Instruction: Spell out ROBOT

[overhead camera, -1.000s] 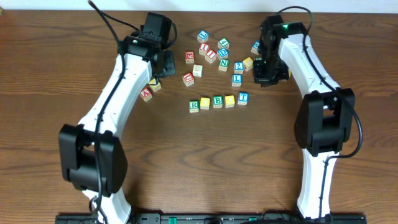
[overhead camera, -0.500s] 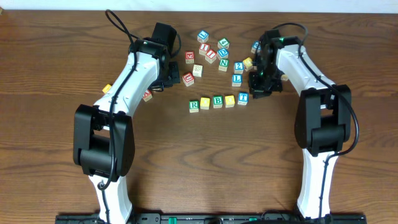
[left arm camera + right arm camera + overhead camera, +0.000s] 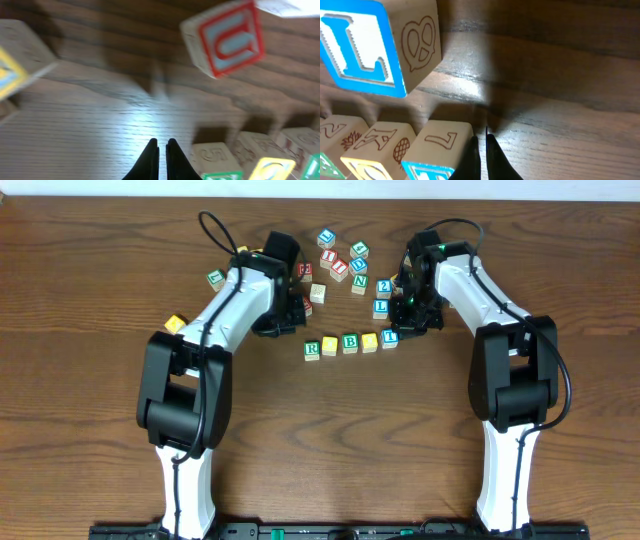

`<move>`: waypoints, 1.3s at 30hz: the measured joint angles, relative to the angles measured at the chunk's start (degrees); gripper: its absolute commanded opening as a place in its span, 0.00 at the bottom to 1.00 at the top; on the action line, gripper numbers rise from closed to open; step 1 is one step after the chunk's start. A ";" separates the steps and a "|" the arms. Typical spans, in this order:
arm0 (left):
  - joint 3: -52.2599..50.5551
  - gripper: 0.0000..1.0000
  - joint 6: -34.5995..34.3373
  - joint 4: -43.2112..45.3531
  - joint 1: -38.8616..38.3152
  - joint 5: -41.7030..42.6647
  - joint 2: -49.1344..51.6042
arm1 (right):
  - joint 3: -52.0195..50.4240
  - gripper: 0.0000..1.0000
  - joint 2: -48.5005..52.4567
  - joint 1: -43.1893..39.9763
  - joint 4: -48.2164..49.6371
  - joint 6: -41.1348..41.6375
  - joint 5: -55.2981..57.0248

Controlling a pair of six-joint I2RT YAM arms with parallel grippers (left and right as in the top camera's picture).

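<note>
- Table (image 3: pixel 330 430): dark wood fills the view. Its far edge runs along the top, and the widest bare stretch lies on the near side of the row, between the two arms.
- Left arm (image 3: pixel 235 300): it has swung inward since a second ago (it was further out to the left then), so its wrist now sits just left of the row's head.
- Right arm (image 3: pixel 480 280): it has moved down and inward over the same second, toward the row's tail.
- Row (image 3: pixel 350 343): five blocks stand side by side at mid-table, ending in the T block (image 3: pixel 390 336). The row has not shifted from either earlier frame.
- Loose blocks (image 3: pixel 340 265): these are clustered between the row and the far edge, with little room among them.
- L block (image 3: pixel 365 45): it stands just beyond the row's right end, apart from it.
- U block (image 3: pixel 227 37): red-framed and tilted, it sits ahead of the left fingers with bare wood between.
- Yellow block (image 3: pixel 175 323) and green block (image 3: pixel 215 278): both lie out to the left, well apart from the rest.
- Left gripper (image 3: pixel 161 149): clenched to a thin slit with nothing in it, low over bare wood beside the row's first blocks.
- Right gripper (image 3: pixel 481 142): also pinched together and empty, with its tips just beside the T block (contact cannot be told).
</note>
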 measured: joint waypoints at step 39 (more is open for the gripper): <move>-0.39 0.07 0.17 -2.19 -1.20 6.01 1.55 | -0.17 0.01 0.00 3.82 1.49 2.19 -0.35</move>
